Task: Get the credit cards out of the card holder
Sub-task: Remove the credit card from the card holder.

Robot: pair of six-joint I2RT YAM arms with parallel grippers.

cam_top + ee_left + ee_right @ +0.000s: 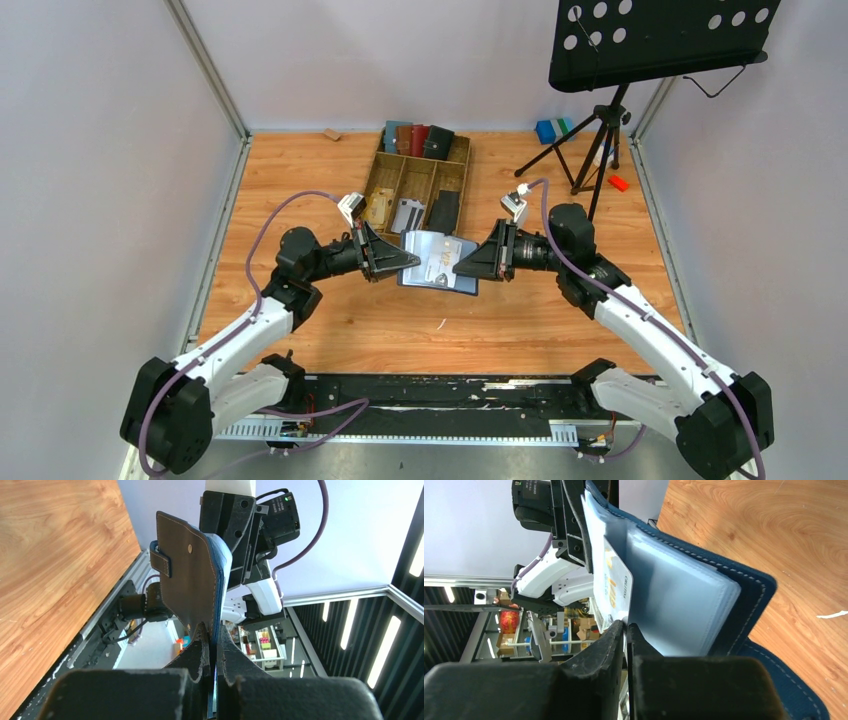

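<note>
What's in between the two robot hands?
The open blue card holder is held between them. The left gripper pinches its cover; the right gripper pinches a credit card at its clear pockets. The top view shows it.

Top cam looks down over the whole table (300,170); wrist cams face each other up close, sharing the card holder (190,575).

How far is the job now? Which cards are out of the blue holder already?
Seemingly done: a tan card and a grey-white card lie in the wooden tray. In hand: the left hand grips the cover of the open navy card holder, held above the table; the right hand pinches a white card with gold print, not yet out. Left: pull it free; I cannot tell whether more remain.
</note>
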